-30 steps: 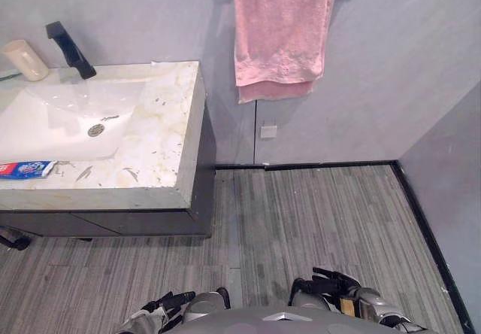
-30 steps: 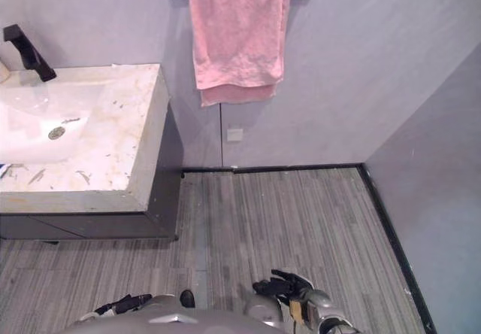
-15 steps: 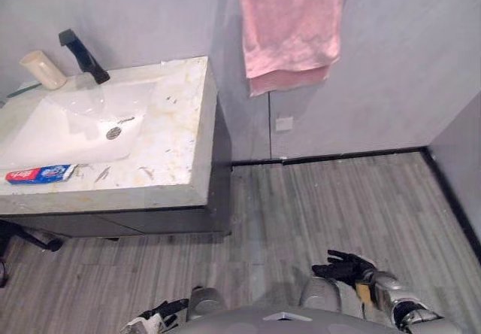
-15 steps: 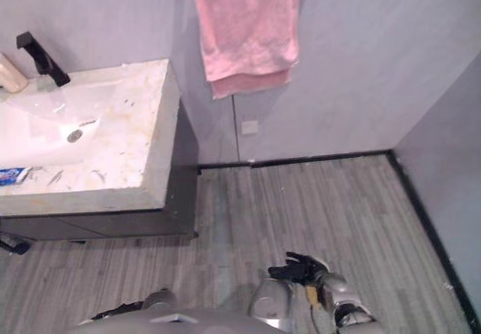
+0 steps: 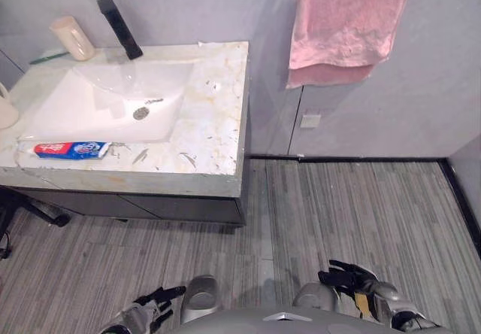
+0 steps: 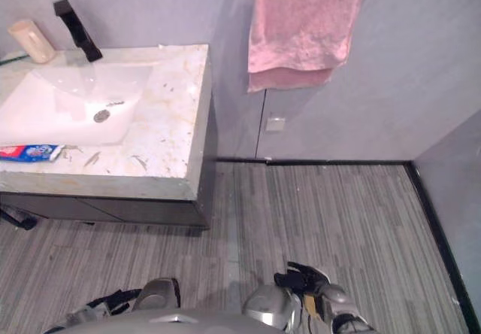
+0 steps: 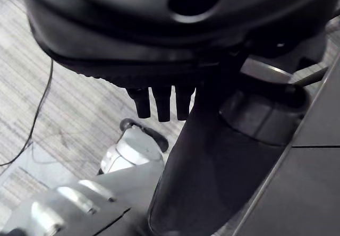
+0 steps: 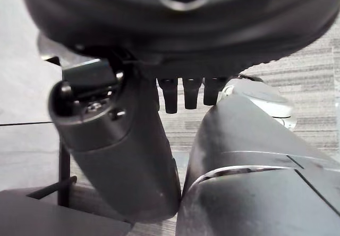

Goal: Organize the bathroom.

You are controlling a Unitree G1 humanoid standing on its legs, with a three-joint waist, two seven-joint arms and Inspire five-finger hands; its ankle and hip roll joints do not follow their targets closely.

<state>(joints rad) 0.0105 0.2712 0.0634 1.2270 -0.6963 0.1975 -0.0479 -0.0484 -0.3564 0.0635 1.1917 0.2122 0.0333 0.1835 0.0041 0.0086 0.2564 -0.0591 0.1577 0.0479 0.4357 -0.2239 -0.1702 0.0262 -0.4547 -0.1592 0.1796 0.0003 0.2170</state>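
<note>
The left hand (image 5: 147, 308) hung low over the striped grey floor (image 5: 361, 214), its dark fingers loosely spread and holding nothing; the right hand (image 5: 347, 279) hung on the other side at about the same height, fingers likewise relaxed and empty, well apart from everything on the vanity. The marble tabletop (image 5: 210, 135) stood against the grey wall with a white sink basin (image 5: 105, 112) set into it, and a black faucet (image 5: 119, 27) rose upright at the basin's far edge. A beige cup (image 5: 72, 38) stood just beside the faucet, toward the far corner of the tabletop. A tube of toothpaste (image 5: 71, 150) lay flat on the near rim of the basin, close to the tabletop's front edge. Above the floor to the side of the vanity, a pink towel (image 5: 346, 25) hung folded against the wall, its lower edge well above a small white wall outlet (image 5: 309, 121).
</note>
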